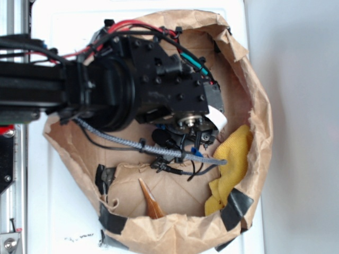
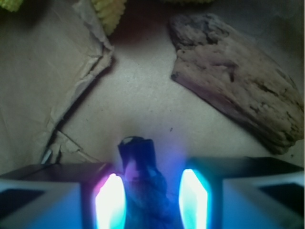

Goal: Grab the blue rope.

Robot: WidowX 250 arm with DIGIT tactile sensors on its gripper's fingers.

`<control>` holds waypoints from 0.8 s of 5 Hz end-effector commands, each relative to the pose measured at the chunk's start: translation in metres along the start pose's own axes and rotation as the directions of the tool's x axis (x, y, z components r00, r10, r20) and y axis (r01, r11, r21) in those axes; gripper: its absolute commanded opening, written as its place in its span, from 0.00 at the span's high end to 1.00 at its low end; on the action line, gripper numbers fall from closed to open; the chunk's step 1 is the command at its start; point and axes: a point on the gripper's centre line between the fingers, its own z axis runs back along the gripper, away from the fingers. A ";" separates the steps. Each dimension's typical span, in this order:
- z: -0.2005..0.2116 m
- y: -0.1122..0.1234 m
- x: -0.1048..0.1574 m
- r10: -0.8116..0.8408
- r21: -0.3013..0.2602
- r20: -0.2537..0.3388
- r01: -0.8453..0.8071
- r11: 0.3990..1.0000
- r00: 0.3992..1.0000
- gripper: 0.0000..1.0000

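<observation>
Now | rope (image 2: 140, 181) sits between our jaws at lower centre of wrist view, nearer the left one, jaws open around it, not clamped | risk: off-centre close pinches only its end and it slips | driftwood (image 2: 233, 81) upper right, clear.

We see the gripper (image 2: 151, 200) low inside the paper bag (image 1: 254, 95), whose crumpled walls close it in on every side. Ahead of it the bag floor lies bare, a narrow lane between a folded paper flap (image 2: 90, 67) and a piece of wood (image 2: 233, 81). The yellow cloth (image 1: 235, 159) crowds the bag's far edge.
</observation>
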 end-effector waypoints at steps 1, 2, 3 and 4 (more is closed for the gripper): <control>0.015 0.002 -0.001 0.013 0.003 0.054 -0.014 1.000 0.998 1.00; 0.025 0.008 -0.004 0.038 -0.001 0.075 -0.038 0.999 0.996 1.00; 0.049 0.013 -0.008 0.090 -0.024 0.103 -0.088 0.996 0.991 1.00; 0.099 0.012 -0.016 0.182 -0.029 0.142 -0.179 0.983 0.973 1.00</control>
